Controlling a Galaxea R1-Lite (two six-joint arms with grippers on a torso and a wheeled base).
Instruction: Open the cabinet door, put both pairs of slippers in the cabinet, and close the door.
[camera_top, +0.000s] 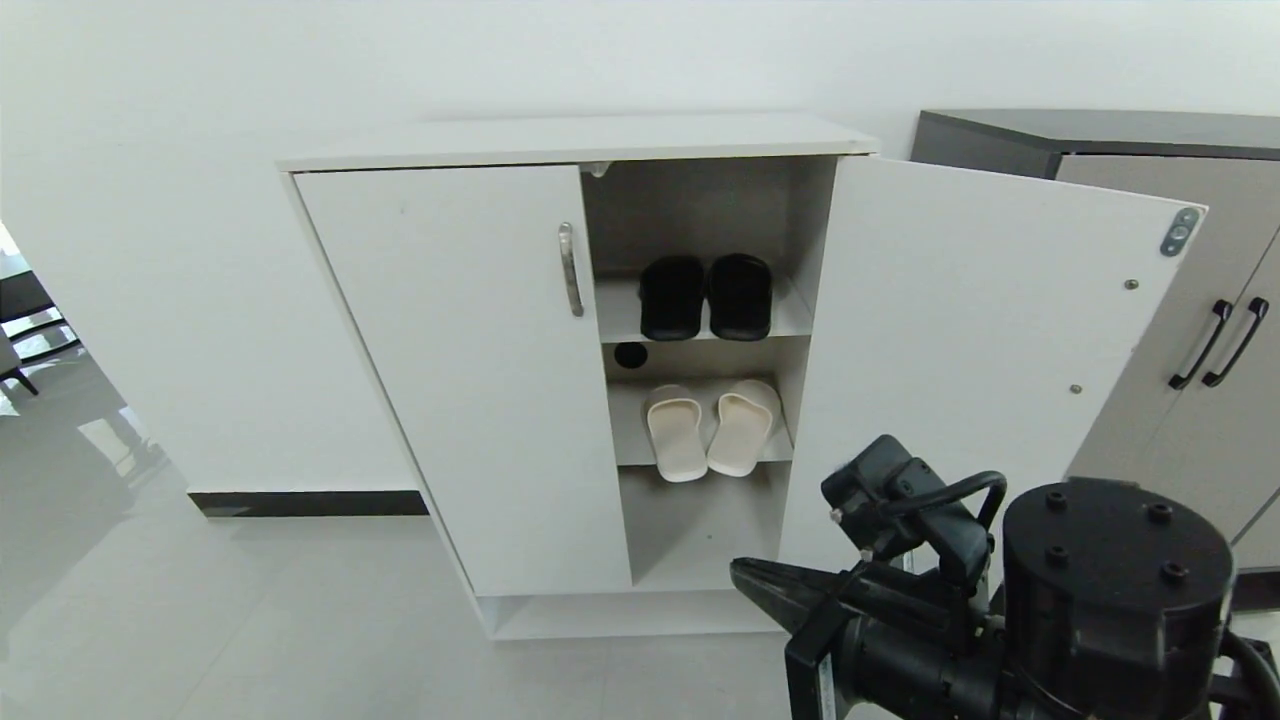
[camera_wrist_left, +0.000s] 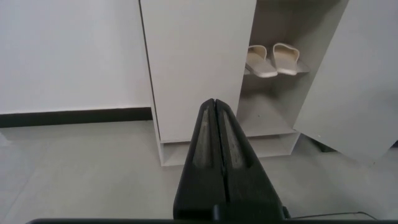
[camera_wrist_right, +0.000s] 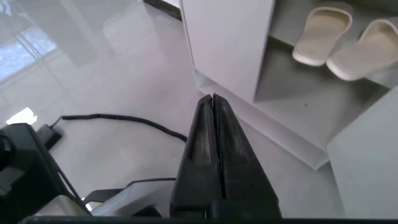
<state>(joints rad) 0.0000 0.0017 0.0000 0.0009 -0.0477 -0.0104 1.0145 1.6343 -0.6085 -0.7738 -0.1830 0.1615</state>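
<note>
Left pincer (camera_wrist_left: 213, 102): fingers pressed flat together with nothing between them. It is held back from the cabinet (camera_top: 570, 135) and aimed at the base of the shut door, probably parked clear.
Floor (camera_top: 250, 620): pale tiles; a dark cable (camera_wrist_right: 112, 118) lies on them in the right wrist view.
Left door (camera_top: 450, 380): shut, its metal handle (camera_top: 569, 270) on the edge nearest the opening.
Upper shelf (camera_top: 790, 325): holds the black slippers (camera_top: 672, 298), side by side and touching, toes pointing inward.
Middle shelf (camera_top: 630, 420): holds the cream slippers (camera_top: 677, 435), heels hanging a little over the front edge and toes angled slightly apart. They look far enough in for a door to pass.
Bottom compartment (camera_top: 690, 530): nothing in it.
Right door (camera_top: 960, 370): swung wide open towards the robot's right, inner face showing. This is what leaves the shelves reachable.
Right pincer (camera_top: 750, 578): closed on nothing, low and just in front of the open door's lower edge.
Stage: both pairs look stowed, so closing the right door appears to be what remains. That likely means pushing on its outer face.
Grey cabinet (camera_top: 1180, 400): stands beside the open door with its black handles shut, not involved.
</note>
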